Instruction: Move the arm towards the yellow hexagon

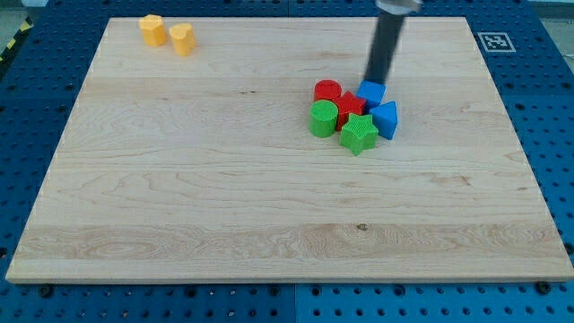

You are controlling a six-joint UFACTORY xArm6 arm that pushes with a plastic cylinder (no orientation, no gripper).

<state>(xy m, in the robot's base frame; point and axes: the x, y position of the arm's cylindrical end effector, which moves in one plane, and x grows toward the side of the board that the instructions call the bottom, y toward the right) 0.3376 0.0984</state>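
The yellow hexagon (152, 30) sits near the board's top left corner, with a second yellow block (183, 39) just to its right. My tip (374, 81) is far to the right of them, right above the blue cube (371, 93) at the top of a cluster of blocks. The rod rises from the tip to the view's top edge.
The cluster right of the board's centre holds a red cylinder (327, 91), a red star (349, 107), a green cylinder (324, 117), a green star (358, 134) and a second blue block (386, 119). The wooden board (224, 197) lies on a blue pegboard.
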